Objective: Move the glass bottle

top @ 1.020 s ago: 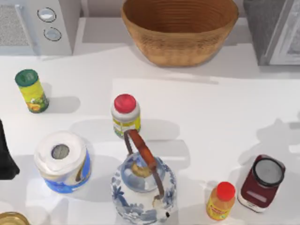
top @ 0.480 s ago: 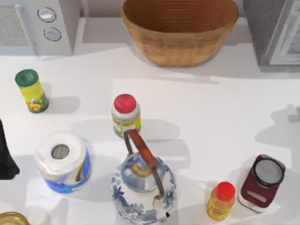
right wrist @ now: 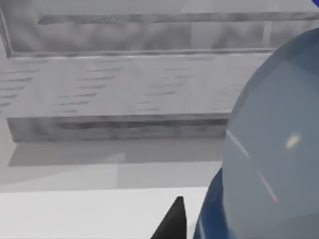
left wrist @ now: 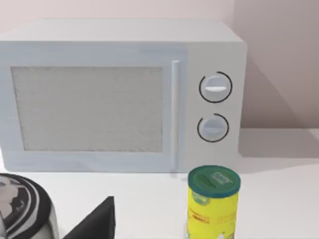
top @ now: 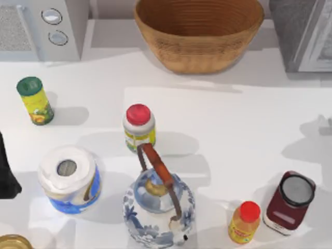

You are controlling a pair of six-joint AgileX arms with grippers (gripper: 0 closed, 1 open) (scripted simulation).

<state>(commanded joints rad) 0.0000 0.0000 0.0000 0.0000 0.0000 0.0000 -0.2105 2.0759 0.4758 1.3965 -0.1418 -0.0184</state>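
The glass bottle looms very close in the right wrist view, a clear bluish body with a blue band at its foot. My right gripper is shut on it, one dark finger showing beside the glass. Behind the bottle stands a grey appliance. In the top view the arm's shadow lies at the table's right edge. My left arm is parked at the table's left edge.
The table carries a wicker basket, microwave, green-capped yellow shaker, white jar with red cap, paper roll, blue-white kettle, small orange bottle and dark red jar.
The shadow at the table's right edge has slid up and shrunk back since a second ago. Nothing standing on the table has moved.
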